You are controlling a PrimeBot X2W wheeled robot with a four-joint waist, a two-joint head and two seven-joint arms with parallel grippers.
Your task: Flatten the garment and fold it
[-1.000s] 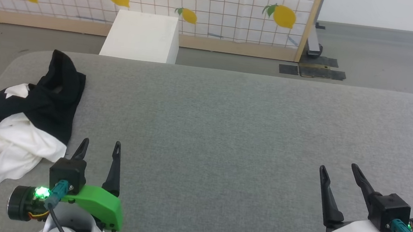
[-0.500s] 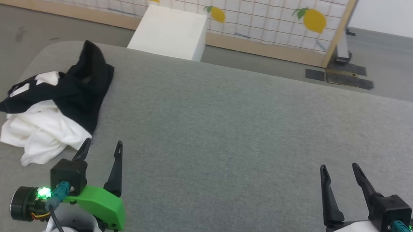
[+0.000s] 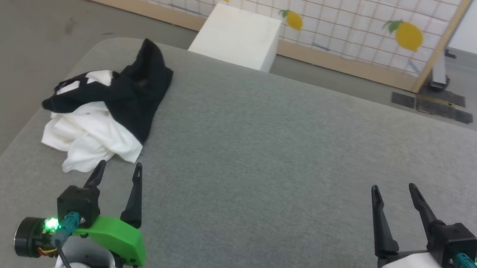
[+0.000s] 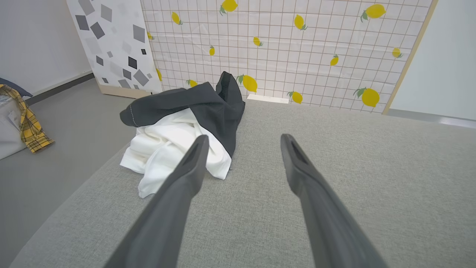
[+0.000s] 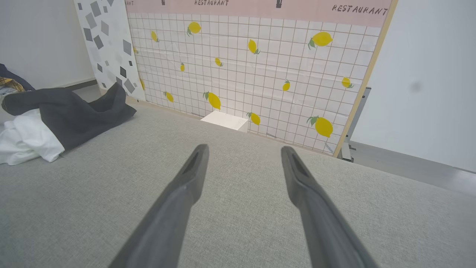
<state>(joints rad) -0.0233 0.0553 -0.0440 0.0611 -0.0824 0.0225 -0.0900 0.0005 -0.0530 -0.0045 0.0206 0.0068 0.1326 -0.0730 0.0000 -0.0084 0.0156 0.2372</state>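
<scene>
The garment lies crumpled in a loose, unfolded heap near the far left corner of the grey fabric-covered desk. Its black cloth drapes over the top and far side, 1 fold peaking upward. The rumpled white body spills out toward the near side.

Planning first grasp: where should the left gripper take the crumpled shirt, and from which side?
Likely the white flap of the garment nearest the left gripper: it lies loose at the heap's near edge, black sleeves piled behind. Come in low from the robot's side.
</scene>
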